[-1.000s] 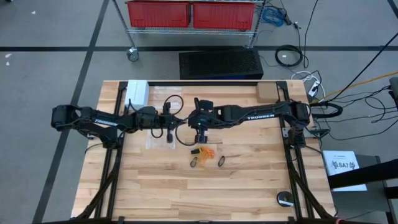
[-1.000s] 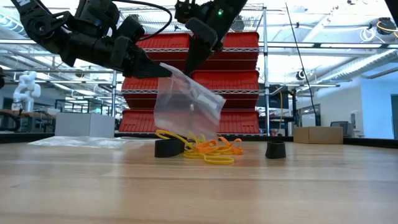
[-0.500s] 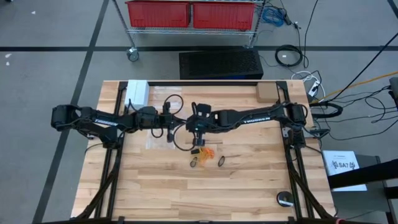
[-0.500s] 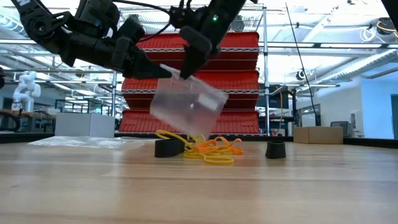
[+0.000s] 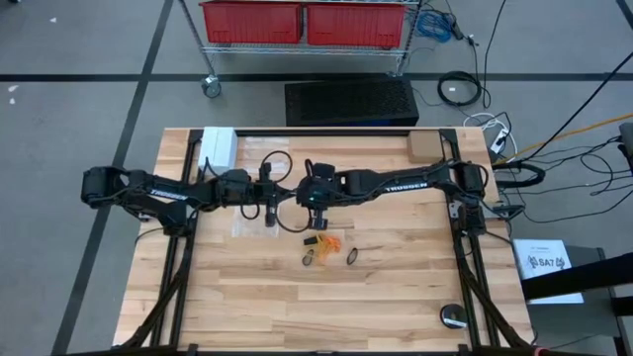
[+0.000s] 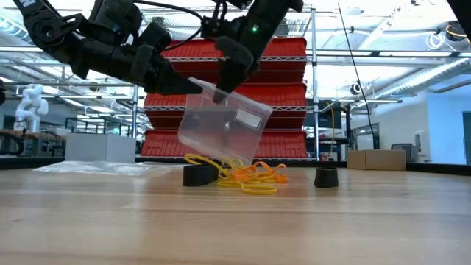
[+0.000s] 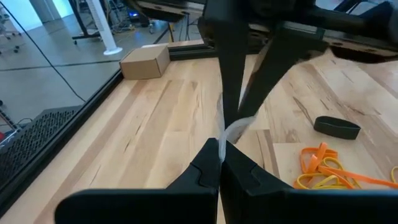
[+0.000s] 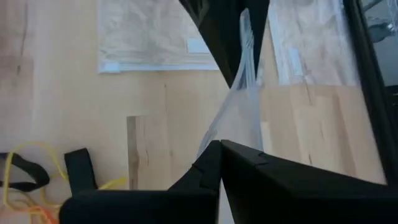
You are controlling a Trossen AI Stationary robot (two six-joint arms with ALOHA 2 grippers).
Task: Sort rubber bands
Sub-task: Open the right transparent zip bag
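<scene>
Low view: tangled orange and yellow rubber bands (image 6: 250,177) beside black ones.

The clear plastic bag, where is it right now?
In the low view the clear plastic bag hangs above the rubber bands, pinched between the left gripper and right gripper over the table's middle.

A robotics lab or workshop: a butcher-block tabletop (image 5: 396,297) stands on a grey taped floor (image 5: 79,59), with red storage bins (image 5: 302,22) on a wheeled wire rack (image 6: 313,88), loose cables (image 5: 460,89), a cardboard box (image 6: 375,159), exposed ceiling pipes and another small white robot (image 6: 31,99) on a far bench.
</scene>
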